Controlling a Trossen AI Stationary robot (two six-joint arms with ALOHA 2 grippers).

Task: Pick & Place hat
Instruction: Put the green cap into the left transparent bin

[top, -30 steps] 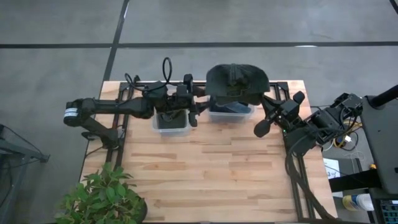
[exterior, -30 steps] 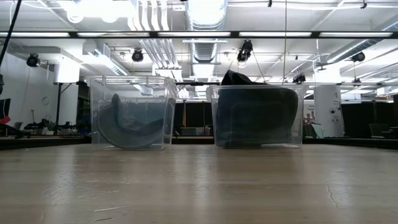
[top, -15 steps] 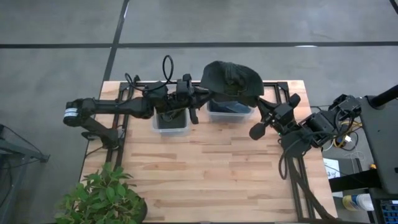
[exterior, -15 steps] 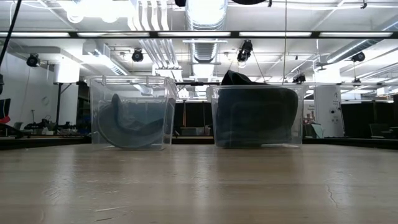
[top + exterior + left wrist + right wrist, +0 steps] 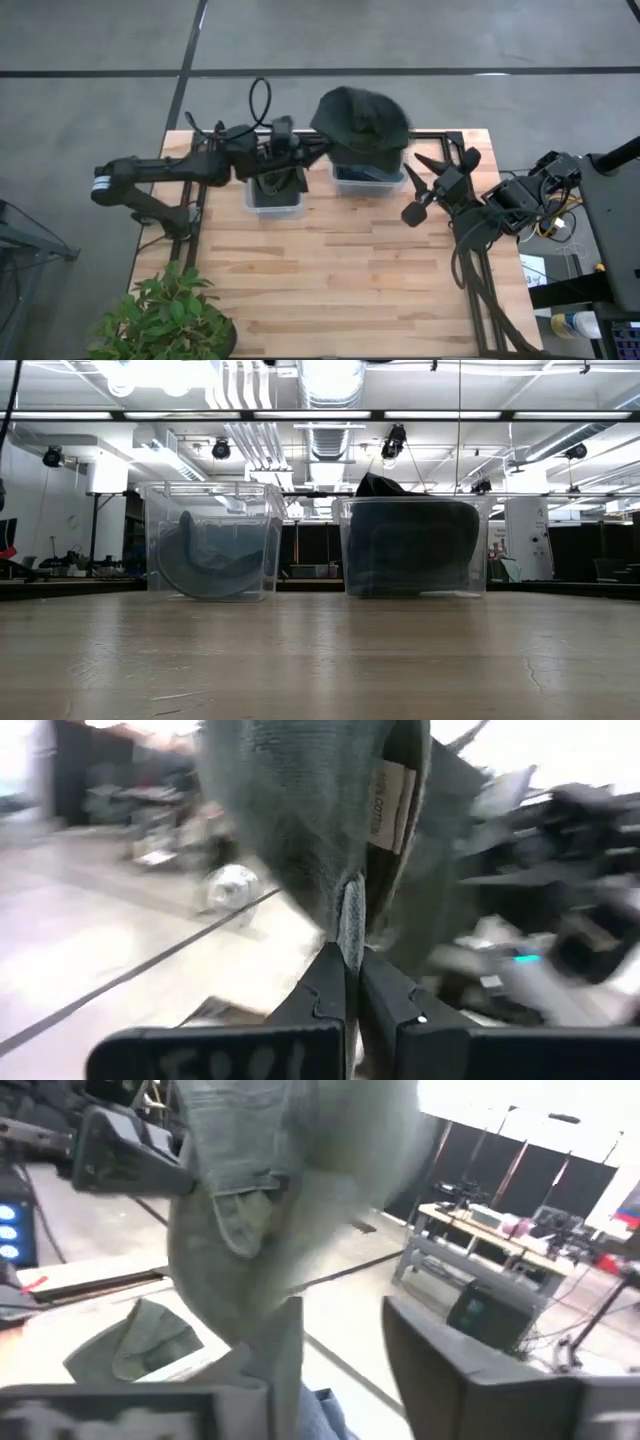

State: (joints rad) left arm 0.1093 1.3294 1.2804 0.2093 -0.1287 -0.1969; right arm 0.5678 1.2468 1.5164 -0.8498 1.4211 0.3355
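Observation:
A dark grey hat [image 5: 362,120] is up in the air over the far part of the right clear bin [image 5: 368,180]. My left gripper [image 5: 322,148] reaches in from the table's left and is shut on the hat's left edge. My right gripper [image 5: 420,190] stands open to the right of the bin, apart from the hat [image 5: 270,1180]. The left clear bin [image 5: 275,192] holds another dark hat [image 5: 205,555], which leans on the bin's walls. The low view does not show the raised hat. My left gripper pinches a seamed edge of the hat [image 5: 350,925] between its two fingers [image 5: 325,985]. The fingers come in roughly level from the table's left. The hat is lifted clear above the right bin and spreads out beyond the fingertips, with a pale label [image 5: 393,805] showing inside.
The right bin [image 5: 415,545] holds more dark cloth. A potted plant [image 5: 165,315] stands at the near left corner. Black frame rails [image 5: 480,290] run along the table's sides. Bare wood [image 5: 340,270] lies on the near side of the bins.
My left gripper has shut on the hat's left edge and drawn it a little toward the table's left and far edge. My right gripper, which was at the hat's right edge, is now off the hat and has opened almost in place.

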